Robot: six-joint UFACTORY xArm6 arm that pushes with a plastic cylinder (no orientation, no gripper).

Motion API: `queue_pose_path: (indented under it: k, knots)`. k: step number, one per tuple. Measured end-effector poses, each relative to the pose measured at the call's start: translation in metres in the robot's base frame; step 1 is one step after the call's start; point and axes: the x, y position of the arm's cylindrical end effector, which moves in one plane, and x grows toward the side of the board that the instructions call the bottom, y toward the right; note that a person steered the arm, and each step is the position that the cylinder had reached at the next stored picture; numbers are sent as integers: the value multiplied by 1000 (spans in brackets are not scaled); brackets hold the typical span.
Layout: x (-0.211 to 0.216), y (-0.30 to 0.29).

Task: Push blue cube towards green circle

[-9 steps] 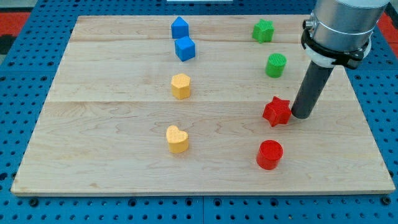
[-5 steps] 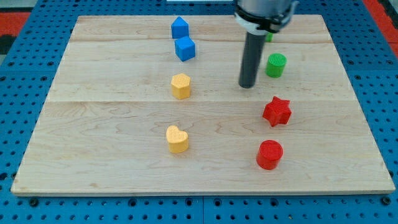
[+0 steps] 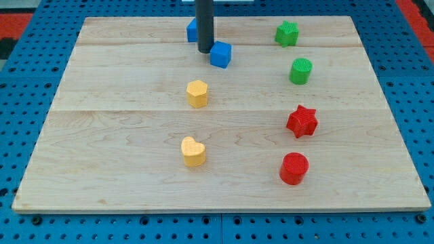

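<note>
The blue cube (image 3: 220, 54) sits near the view's top centre of the wooden board (image 3: 122, 135). My tip (image 3: 205, 50) is right against the cube's left side. The green circle (image 3: 301, 70) stands to the cube's right, a good gap away and slightly lower in the view. The rod partly hides a second blue block (image 3: 192, 30) behind it.
A green star (image 3: 287, 33) is at the top right. A yellow hexagon (image 3: 197, 93) and a yellow heart (image 3: 193, 151) lie below the cube. A red star (image 3: 302, 121) and a red circle (image 3: 294, 168) are at the lower right.
My tip swept from the right side of the board to the top centre, ending left of the blue cube. The cube has shifted right, away from the other blue block.
</note>
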Motion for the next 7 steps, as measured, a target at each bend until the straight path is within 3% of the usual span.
queue_pose_path:
  k: [1,3,5,7]
  knots:
    - [8,-25]
    - [11,59]
    - [52,64]
    - [49,99]
